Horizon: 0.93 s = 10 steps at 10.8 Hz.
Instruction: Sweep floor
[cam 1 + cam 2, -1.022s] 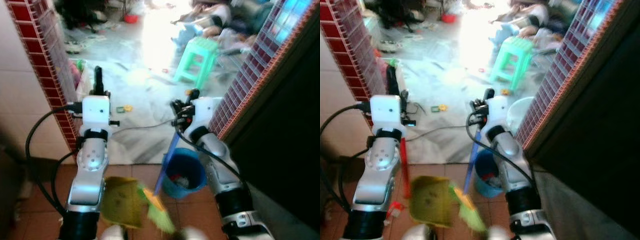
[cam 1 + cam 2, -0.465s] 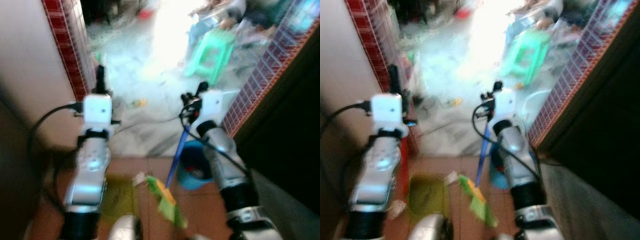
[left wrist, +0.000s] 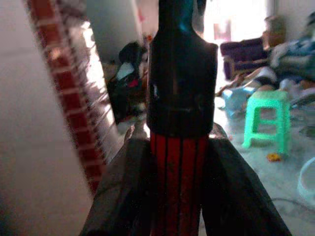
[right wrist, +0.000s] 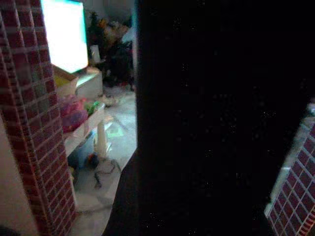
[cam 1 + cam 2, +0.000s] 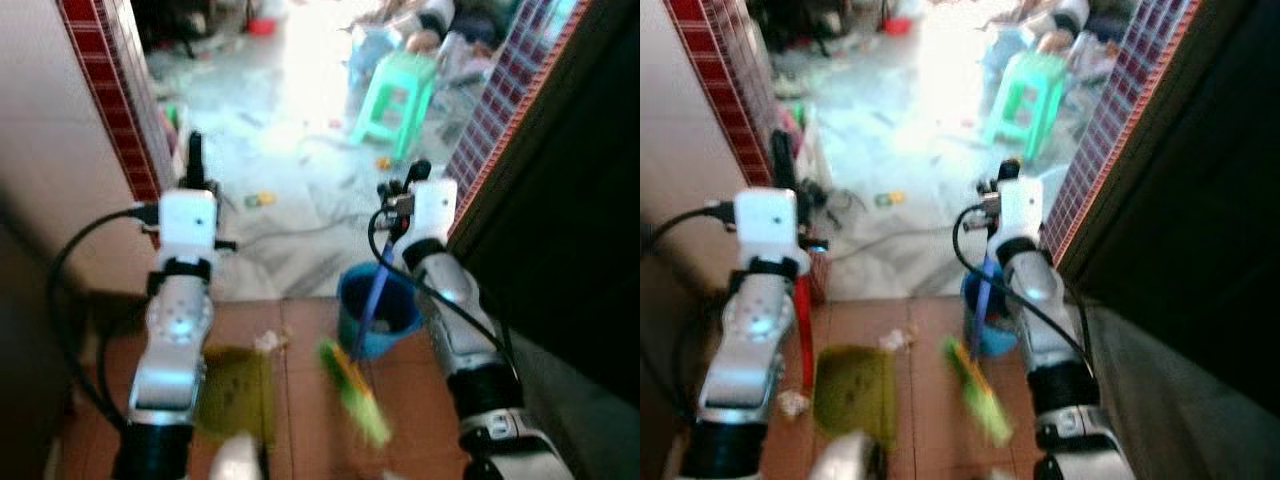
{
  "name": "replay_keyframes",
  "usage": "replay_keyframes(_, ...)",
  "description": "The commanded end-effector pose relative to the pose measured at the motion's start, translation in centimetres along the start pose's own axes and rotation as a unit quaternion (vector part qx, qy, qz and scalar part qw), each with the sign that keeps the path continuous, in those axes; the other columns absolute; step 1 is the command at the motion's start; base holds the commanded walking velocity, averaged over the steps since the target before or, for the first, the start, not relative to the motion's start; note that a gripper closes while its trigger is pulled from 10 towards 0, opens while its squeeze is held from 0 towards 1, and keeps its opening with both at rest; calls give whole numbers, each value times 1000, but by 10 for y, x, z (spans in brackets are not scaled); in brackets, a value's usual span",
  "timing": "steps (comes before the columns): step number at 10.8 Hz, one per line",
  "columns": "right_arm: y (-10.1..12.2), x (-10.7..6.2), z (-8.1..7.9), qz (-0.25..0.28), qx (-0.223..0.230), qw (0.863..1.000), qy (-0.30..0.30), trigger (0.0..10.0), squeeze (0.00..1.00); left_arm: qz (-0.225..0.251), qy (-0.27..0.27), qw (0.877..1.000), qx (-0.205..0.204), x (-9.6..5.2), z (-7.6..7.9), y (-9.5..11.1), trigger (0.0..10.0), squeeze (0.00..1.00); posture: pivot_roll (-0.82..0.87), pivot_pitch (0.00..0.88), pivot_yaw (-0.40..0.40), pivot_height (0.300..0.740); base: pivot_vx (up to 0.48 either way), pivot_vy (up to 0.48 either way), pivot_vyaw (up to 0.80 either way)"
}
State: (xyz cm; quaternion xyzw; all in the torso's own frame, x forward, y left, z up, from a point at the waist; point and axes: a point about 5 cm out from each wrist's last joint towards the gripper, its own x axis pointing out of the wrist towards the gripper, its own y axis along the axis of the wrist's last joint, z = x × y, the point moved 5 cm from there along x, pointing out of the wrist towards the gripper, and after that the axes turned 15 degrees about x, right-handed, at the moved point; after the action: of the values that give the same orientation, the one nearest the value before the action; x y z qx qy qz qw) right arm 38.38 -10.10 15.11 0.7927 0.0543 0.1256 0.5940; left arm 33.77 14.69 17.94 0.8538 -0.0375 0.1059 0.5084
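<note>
- Broom (image 5: 355,385): blue shaft, green and yellow bristle head down on the red tile floor (image 5: 300,420) near the robot, just near of the blue bucket (image 5: 350,300); shaft runs up past the bucket to the right gripper (image 5: 400,195)
- Dustpan (image 5: 853,388): olive pan flat on the tiles, left of the broom head; its red handle (image 5: 802,325) rises to the left gripper (image 3: 178,147)
- Handling, judged: broom looks light and long, shaft stiff, bristles soft and springy; smooth shaft likely to twist or slip in two fingers, so hold high on the shaft and keep the head low. Dustpan looks light thin plastic, will tip easily from the top of its long handle; ridged red grip is the place to take it
- Left fingers (image 3: 236,196): clenched either side of the ribbed red handle below its black end cap, touching it on both sides
- Right fingers: wrist view too dark and blocked by a black shape close up; cannot tell how far apart they are, though the blue shaft meets that gripper in the head views
- Crumpled white scraps (image 5: 270,342) on the tiles between pan and bucket; more litter on the pale floor far beyond the doorway, by the green stool (image 5: 392,95)
- Head views are blurred
</note>
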Motion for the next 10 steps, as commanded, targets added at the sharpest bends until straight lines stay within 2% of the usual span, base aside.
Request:
replay_keyframes(1, 18, 5, -4, 34, -7, 999, 7, 10000, 0, 41, 5, 999, 0, 4, -6, 20, 10000, 0, 47, 19, -59, 740, 345, 334, 0)
replay_keyframes(2, 19, 5, -4, 36, -7, 999, 7, 10000, 0, 41, 5, 999, 4, 4, -6, 20, 10000, 0, 48, 19, -60, 740, 304, 0, 0)
replay_keyframes(6, 24, 8, -2, 51, -10, 999, -2, 10000, 0, 33, 9, 999, 13, 6, -7, 16, 10000, 0, 66, 10, -44, 740, 0, 0, 0)
replay_keyframes(7, 24, 10, -6, 56, -5, 998, -6, 10000, 0, 15, 7, 1000, 15, 5, -6, 6, 10000, 0, 88, 17, -27, 740, 0, 0, 0)
replay_keyframes(8, 19, 7, -2, 50, -2, 999, -14, 10000, 0, 6, -6, 1000, 22, 2, 1, -1, 10000, 0, 104, 26, -43, 740, 0, 0, 0)
replay_keyframes(10, 8, 3, 0, 29, -3, 1000, -8, 10000, 0, -32, -4, 999, 4, -3, 4, -19, 10000, 0, 105, 24, -76, 740, 0, 0, 0)
